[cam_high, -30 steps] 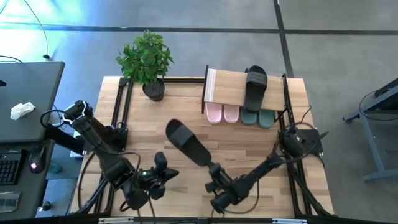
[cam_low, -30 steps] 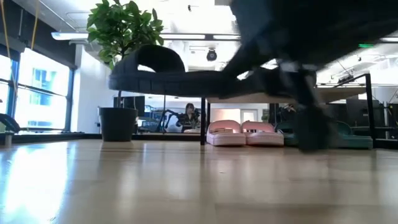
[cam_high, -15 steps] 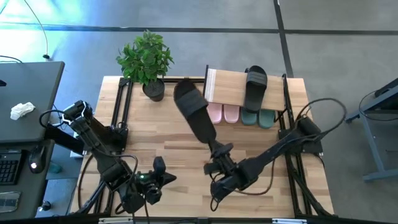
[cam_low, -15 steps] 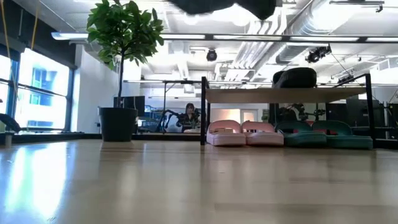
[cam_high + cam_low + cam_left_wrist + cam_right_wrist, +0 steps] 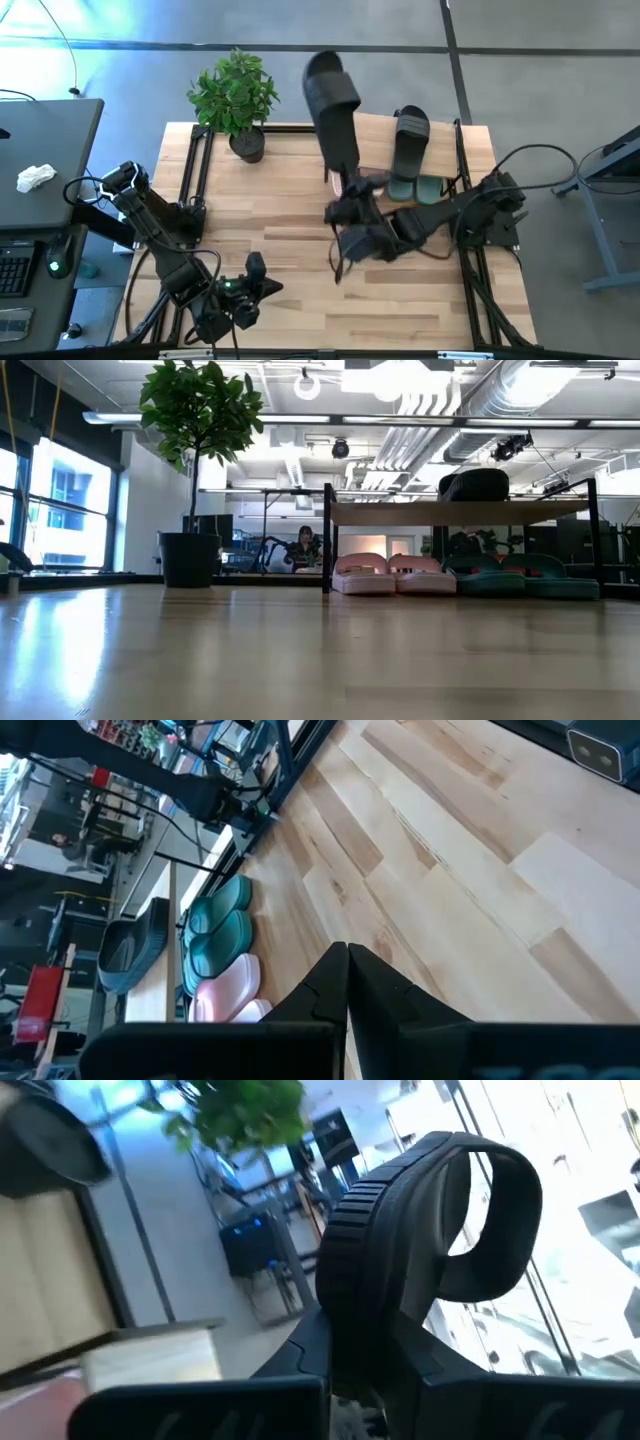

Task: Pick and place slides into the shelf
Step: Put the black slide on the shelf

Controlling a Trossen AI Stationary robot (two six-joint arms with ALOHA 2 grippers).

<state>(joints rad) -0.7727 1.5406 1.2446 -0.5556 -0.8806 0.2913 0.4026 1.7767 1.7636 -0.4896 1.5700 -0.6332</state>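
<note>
High view: right gripper (image 5: 352, 192) clamped on black slide (image 5: 333, 110), raised above shelf (image 5: 375, 135).

From here I get even overhead light on the pale wooden plank surface (image 5: 260, 200), with a blue-white glare on the grey floor beyond the leafy green potted plant (image 5: 236, 98). The low camera shows bright ceiling lamps reflecting off the surface. My right wrist picture is blurred, its windows blown out behind the black ribbed slide sandal (image 5: 400, 1250).

right gripper (image 5: 345, 188) | carried black slide (image 5: 333, 110) up over shelf (image 5: 372, 135)
</note>
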